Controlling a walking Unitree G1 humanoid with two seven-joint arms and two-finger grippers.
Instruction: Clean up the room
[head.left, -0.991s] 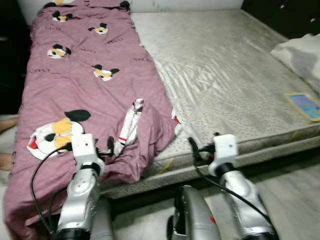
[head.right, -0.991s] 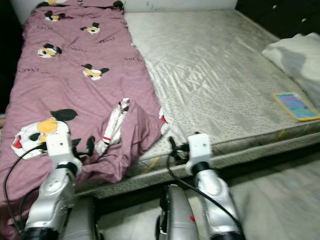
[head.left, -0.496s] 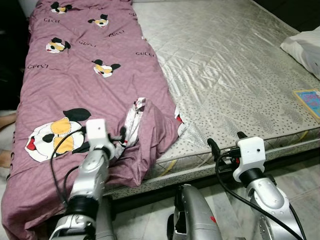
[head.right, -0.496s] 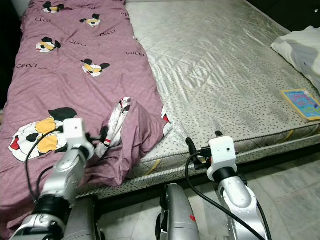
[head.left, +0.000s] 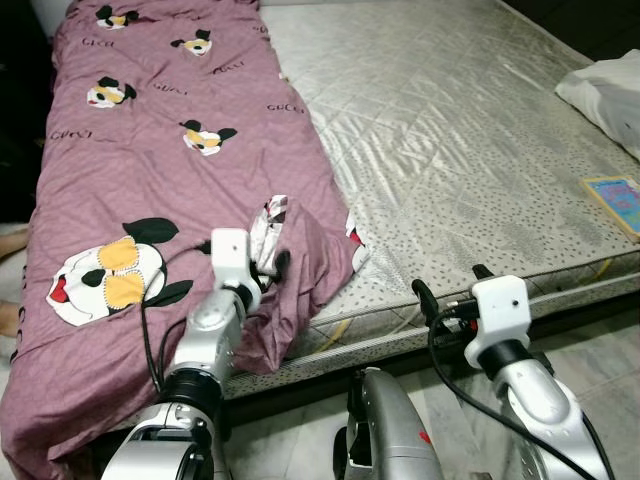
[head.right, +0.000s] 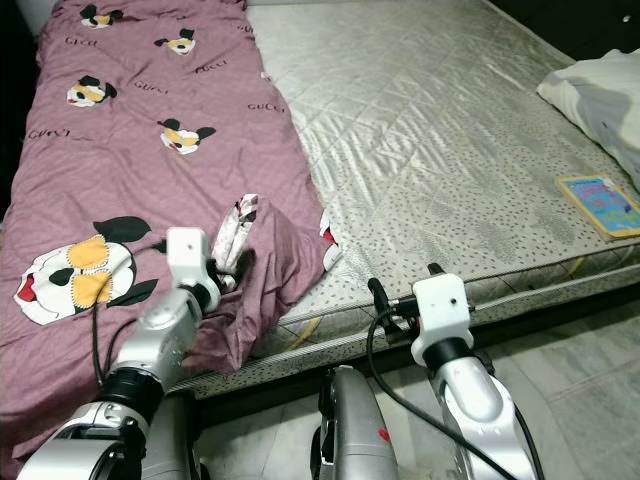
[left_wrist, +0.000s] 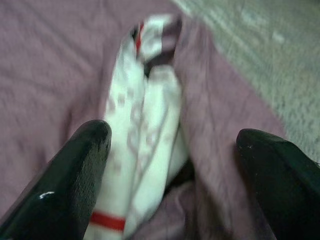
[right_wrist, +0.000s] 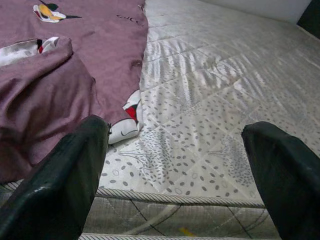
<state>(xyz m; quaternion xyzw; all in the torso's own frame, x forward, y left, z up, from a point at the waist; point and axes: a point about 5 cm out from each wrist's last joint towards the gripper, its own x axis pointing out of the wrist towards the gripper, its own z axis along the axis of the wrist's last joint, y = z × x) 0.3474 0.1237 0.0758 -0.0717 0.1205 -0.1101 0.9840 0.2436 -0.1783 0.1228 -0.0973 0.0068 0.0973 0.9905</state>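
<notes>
A mauve quilt (head.left: 150, 130) with cartoon mouse prints covers the left half of the bed, its near corner folded over so a white and red underside fold (head.left: 266, 222) sticks up. My left gripper (head.left: 268, 268) is open right at that fold; in the left wrist view the white fold (left_wrist: 145, 130) lies between its two black fingers (left_wrist: 75, 170). My right gripper (head.left: 447, 290) is open over the mattress's front edge (head.left: 560, 275), to the right of the quilt corner (right_wrist: 55, 90), holding nothing.
The bare grey quilted mattress (head.left: 450, 130) takes up the right of the bed. A colourful book (head.left: 615, 195) lies near its right edge, with a white pillow (head.left: 610, 85) behind it. Grey floor (head.left: 600, 350) runs along the bed's foot.
My left arm has reached forward and to the right, bringing its open gripper up to the white fold. The right arm has moved a short way and risen a little. The camera tilted down earlier.
</notes>
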